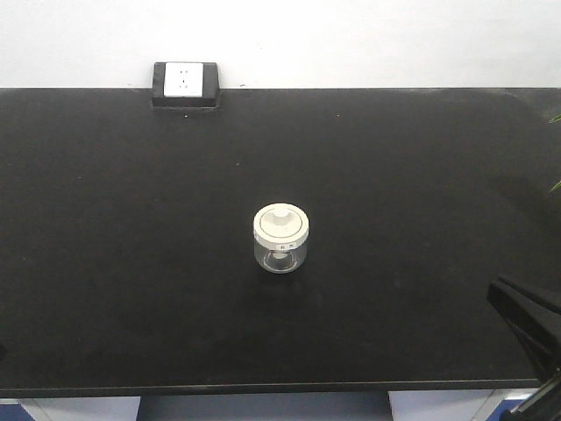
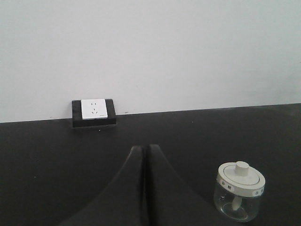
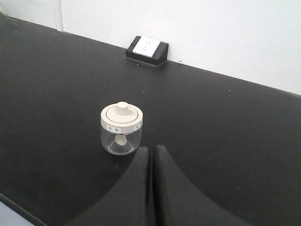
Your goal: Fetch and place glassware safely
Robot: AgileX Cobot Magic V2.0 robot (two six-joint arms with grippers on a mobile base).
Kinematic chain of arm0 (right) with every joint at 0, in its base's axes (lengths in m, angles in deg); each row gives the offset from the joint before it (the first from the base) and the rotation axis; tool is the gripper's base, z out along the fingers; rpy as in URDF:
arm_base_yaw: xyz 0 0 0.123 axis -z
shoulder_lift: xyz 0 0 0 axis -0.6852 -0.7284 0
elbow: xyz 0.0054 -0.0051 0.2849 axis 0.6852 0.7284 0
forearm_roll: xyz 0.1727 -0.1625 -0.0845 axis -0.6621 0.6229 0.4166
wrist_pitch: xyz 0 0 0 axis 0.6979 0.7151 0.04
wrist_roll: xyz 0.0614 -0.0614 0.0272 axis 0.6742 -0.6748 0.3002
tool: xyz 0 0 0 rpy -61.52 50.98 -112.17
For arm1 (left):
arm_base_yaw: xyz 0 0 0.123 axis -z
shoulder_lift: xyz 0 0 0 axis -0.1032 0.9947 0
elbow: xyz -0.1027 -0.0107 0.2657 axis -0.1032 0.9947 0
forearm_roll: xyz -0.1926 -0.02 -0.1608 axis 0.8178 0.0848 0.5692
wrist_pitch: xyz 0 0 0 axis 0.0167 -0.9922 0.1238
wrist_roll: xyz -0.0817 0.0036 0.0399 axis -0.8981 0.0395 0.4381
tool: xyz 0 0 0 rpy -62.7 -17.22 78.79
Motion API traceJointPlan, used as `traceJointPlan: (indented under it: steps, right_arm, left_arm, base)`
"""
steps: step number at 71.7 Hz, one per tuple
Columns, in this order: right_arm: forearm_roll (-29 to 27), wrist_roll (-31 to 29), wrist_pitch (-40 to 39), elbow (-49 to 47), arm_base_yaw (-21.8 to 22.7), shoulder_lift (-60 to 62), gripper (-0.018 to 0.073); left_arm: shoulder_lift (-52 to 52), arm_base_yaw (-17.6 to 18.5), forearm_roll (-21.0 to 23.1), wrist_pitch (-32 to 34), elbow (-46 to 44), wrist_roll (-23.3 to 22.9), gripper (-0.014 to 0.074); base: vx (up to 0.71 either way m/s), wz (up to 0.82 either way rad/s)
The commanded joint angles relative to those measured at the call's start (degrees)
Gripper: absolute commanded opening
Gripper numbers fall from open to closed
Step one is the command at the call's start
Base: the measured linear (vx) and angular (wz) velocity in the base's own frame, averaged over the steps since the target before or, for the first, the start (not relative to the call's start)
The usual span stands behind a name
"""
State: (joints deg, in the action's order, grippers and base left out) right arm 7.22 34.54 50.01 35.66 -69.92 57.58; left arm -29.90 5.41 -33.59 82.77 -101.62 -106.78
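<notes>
The glassware, a squat clear glass jar (image 1: pixel 280 239) with a cream-white lid and a central knob, stands upright near the middle of the black table (image 1: pixel 131 263). It also shows at the lower right of the left wrist view (image 2: pixel 240 190) and in the right wrist view (image 3: pixel 122 128). My left gripper (image 2: pixel 146 149) is shut and empty, well left of the jar. My right gripper (image 3: pixel 151 149) is shut and empty, well right of and nearer than the jar. In the front view only the right gripper (image 1: pixel 526 311) shows, at the lower right edge.
A white wall socket in a black housing (image 1: pixel 185 83) sits at the table's far edge against the white wall; it also shows in the left wrist view (image 2: pixel 93 112) and the right wrist view (image 3: pixel 147 49). Green leaf tips (image 1: pixel 555 118) poke in at the right edge.
</notes>
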Motion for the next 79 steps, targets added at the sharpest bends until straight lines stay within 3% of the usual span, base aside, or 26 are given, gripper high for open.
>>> traceJointPlan:
  steps: [1,8,15,20,40,51,66,73,79]
  right_arm:
    - [0.21,-0.18,-4.13,-1.5,0.35,-0.16,-0.0004]
    - [0.21,-0.18,-4.13,-1.5,0.35,-0.16,-0.0004]
    - [0.21,-0.18,-4.13,-1.5,0.35,-0.16,-0.0004]
    - [0.21,-0.24,-4.13,-1.5,0.35,-0.16,-0.0004]
    - [0.21,-0.24,-4.13,-1.5,0.35,-0.16,-0.0004]
    - [0.21,-0.24,-4.13,-1.5,0.35,-0.16,-0.0004]
    - [0.21,-0.24,-4.13,-1.5,0.35,-0.16,-0.0004]
    - [0.21,-0.23,-4.06,-1.5,0.35,-0.16,-0.0004]
    - [0.21,-0.23,-4.13,-1.5,0.35,-0.16,-0.0004]
  left_arm:
    - [0.09,0.31,1.4,2.95,-1.47,-0.57,-0.0007]
    - [0.09,0.31,2.82,2.96,-1.47,-0.57,-0.0007]
    - [-1.16,0.31,8.97,2.28,-1.47,-0.43,-0.0007]
    - [-3.05,0.31,12.68,1.0,-1.47,2.49,-0.0007]
    - [-12.27,0.31,26.57,-4.82,-1.47,23.36,-0.0007]
    - [-17.54,0.31,35.86,-15.18,-1.47,32.44,-0.0007]
    - [-24.92,0.25,51.41,-33.23,-1.47,50.37,-0.0007]
    - [-27.74,0.25,55.02,-39.29,-0.63,56.32,-0.0007]
    - [-30.19,0.25,56.62,-39.16,1.97,57.81,-0.0007]
  base:
    - [0.0,0.0]
    - [0.0,0.0]
    - [0.0,0.0]
    - [0.0,0.0]
    - [0.0,0.0]
    - [0.0,0.0]
    - [0.0,0.0]
    - [0.0,0.0]
    - [0.0,0.0]
